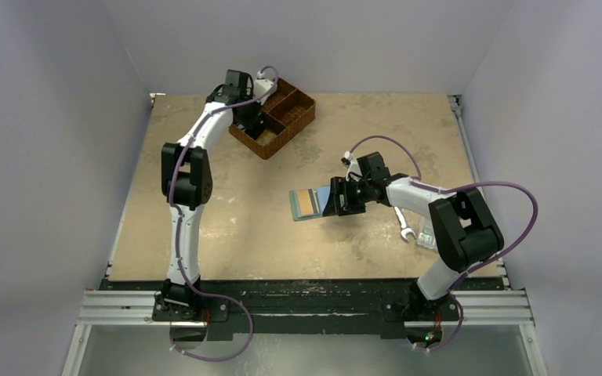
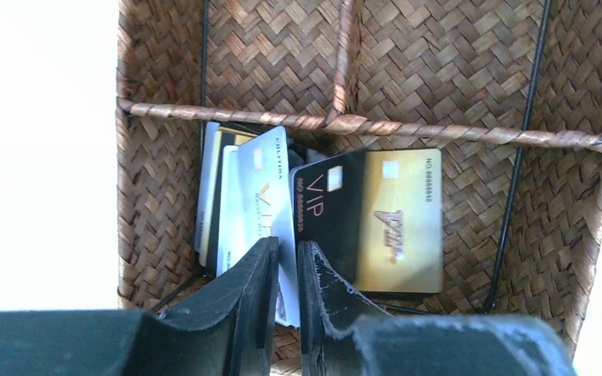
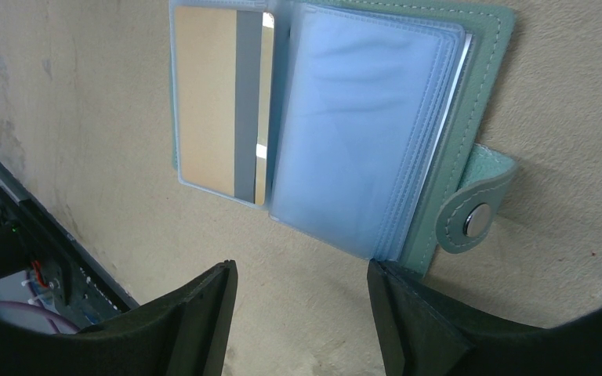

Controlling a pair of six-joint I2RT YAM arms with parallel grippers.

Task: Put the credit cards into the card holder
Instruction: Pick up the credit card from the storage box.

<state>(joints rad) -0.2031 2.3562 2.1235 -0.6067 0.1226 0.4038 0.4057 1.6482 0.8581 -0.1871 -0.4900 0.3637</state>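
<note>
White credit card inside left pincer

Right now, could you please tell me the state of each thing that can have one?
Teal stitched folding card holder: open, lying flat.
Left end effector: shut on white plastic card.
Right end effector: open, empty.
Brown woven wicker basket: holds cards in one compartment.

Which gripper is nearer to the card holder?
Right. The right gripper is open just beside the card holder; the left gripper is far away in the basket, fingers shut on a white card.
</note>
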